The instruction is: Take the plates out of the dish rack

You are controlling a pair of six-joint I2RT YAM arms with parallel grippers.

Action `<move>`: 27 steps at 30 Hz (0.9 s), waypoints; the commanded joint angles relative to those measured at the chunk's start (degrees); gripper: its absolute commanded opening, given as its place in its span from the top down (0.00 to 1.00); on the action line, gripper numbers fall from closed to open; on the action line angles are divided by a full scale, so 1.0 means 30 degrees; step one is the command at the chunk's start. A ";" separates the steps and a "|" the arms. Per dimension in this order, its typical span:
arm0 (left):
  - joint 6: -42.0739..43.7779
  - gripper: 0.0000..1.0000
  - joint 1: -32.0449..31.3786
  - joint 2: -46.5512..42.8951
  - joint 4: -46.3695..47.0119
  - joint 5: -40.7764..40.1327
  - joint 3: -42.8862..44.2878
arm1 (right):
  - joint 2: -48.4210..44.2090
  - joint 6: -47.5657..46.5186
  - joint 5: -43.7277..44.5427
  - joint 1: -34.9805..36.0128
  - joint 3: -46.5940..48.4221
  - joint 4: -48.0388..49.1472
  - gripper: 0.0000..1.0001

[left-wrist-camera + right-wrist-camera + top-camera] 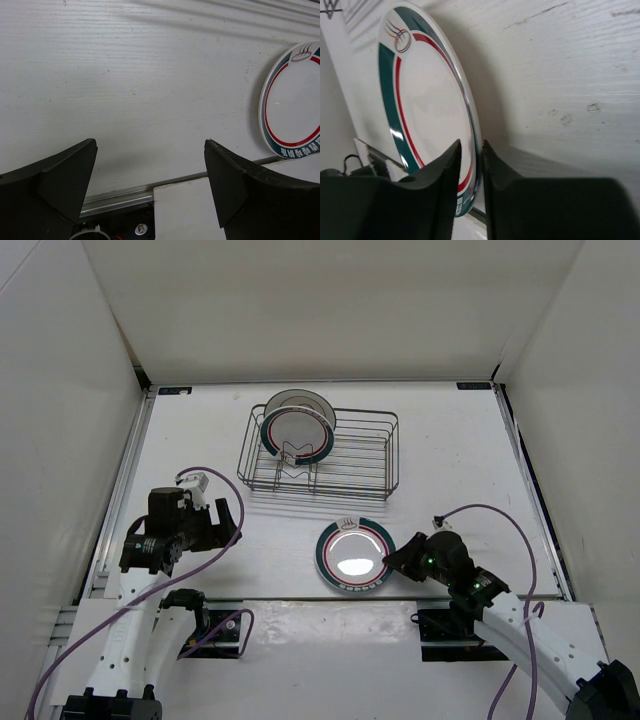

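Observation:
A white plate with a teal rim and red ring (pixel 352 556) lies on the table in front of the dish rack (pixel 365 455). My right gripper (pixel 392 562) is opening at its right rim; in the right wrist view the fingers (pixel 471 143) straddle the edge of this plate (pixel 427 95). It also shows in the left wrist view (pixel 295 100). In the rack's left end a similar teal-rimmed plate (pixel 297 435) stands upright, with a grey-rimmed plate (pixel 300 398) close behind it. My left gripper (pixel 228 515) is open and empty over bare table at the left (pixel 150 142).
White walls enclose the table on three sides. A metal rail (pixel 120 197) runs along the near table edge just below the left fingers. Purple cables (pixel 500 515) loop beside both arms (pixel 215 475).

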 commanded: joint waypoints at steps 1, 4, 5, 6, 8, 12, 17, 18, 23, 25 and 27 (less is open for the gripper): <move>-0.0092 0.00 -0.0091 -0.0128 -0.0017 0.0095 -0.0098 | -0.0024 -0.0377 0.0863 0.0022 -0.1588 -0.0688 0.71; -0.0092 0.00 -0.0062 -0.0186 -0.0017 0.0124 -0.0126 | 0.0005 -0.0406 0.0892 0.0022 -0.1617 -0.0601 0.67; -0.0092 0.00 -0.0090 -0.0187 -0.0017 0.0066 -0.0127 | -0.0052 -0.0435 0.0863 0.0022 -0.1617 -0.0659 0.64; -0.0092 0.00 -0.0062 -0.0158 -0.0017 0.0037 -0.0098 | -0.0024 -0.0465 0.0863 -0.0036 -0.1588 -0.0688 0.63; -0.0092 0.00 -0.0062 -0.0187 -0.0017 0.0037 -0.0156 | -0.0053 -0.0465 0.0834 -0.0036 -0.1530 -0.0805 0.60; -0.0092 0.00 -0.0090 -0.0216 0.0012 0.0124 -0.0127 | -0.0111 -0.1137 0.0717 -0.0007 -0.1353 -0.1506 0.53; -0.0092 0.00 -0.0061 -0.0420 -0.0046 0.0095 -0.0126 | -0.0112 -0.3360 0.0892 0.0022 0.1660 -0.4314 0.37; -0.0092 0.00 -0.0061 -0.0392 -0.0046 0.0095 -0.0098 | -0.0083 -0.4061 0.1646 0.0022 0.2447 -0.4698 0.35; -0.0092 0.00 -0.0090 -0.0362 -0.0017 0.0095 -0.0127 | 0.0970 -0.5969 0.2912 0.0022 0.6663 -0.8651 0.10; -0.0092 0.00 -0.0062 -0.0391 -0.0017 0.0124 -0.0127 | 0.1849 -0.5768 0.4520 0.0052 0.7753 -1.0055 0.10; -0.0092 0.00 -0.0062 -0.0362 -0.0017 -0.0166 -0.0098 | 0.2027 -0.5680 0.5605 0.0023 0.9250 -1.0706 0.10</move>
